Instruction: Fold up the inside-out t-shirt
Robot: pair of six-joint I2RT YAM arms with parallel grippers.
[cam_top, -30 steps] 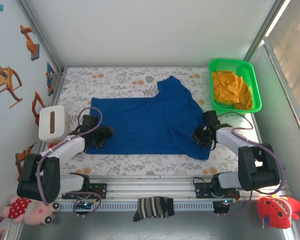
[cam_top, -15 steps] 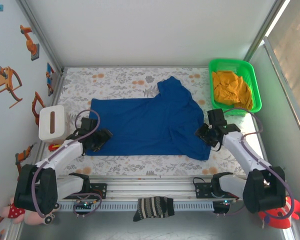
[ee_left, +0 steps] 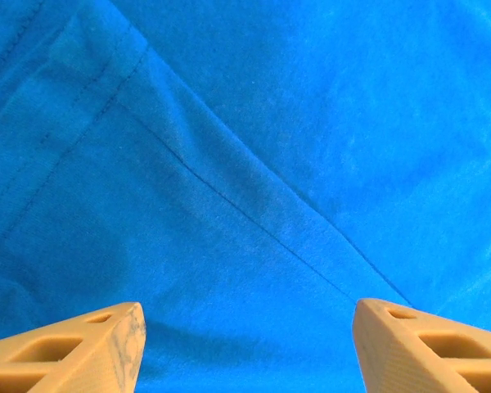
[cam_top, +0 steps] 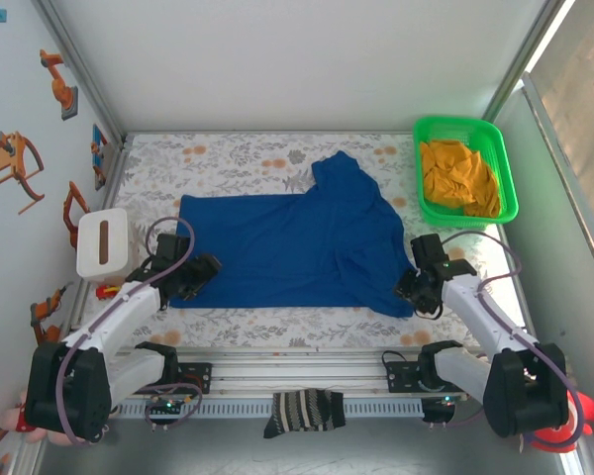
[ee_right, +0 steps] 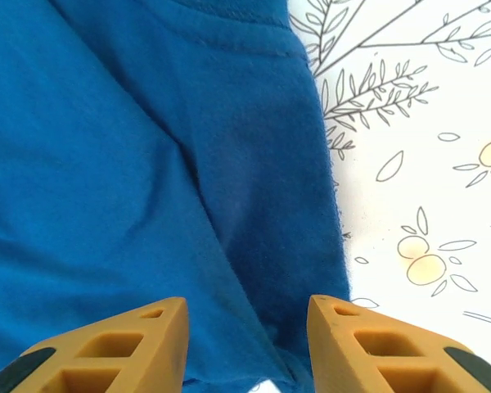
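Royal-blue inside-out t-shirt [cam_top: 297, 242] lying spread and unfolded at the middle of the floral-printed table [cam_top: 238, 158], one sleeve bunched toward the far edge. The left gripper [cam_top: 196, 275] sits at the shirt's near left corner; in its wrist view the fingers [ee_left: 82, 348] stand wide apart above a stitched seam, holding nothing. The right gripper [cam_top: 422, 289] has slid over the last second toward the table's near edge and now hangs over the shirt's near right corner, its fingers [ee_right: 131, 348] moderately parted astride the cloth's edge, empty. The left gripper has shifted only slightly. Both appear to be lining up on the near corners for a first grasp; no fold is yet made. A green basket [cam_top: 428, 131] with an orange-yellow cloth [cam_top: 460, 176] stands at the far right corner.
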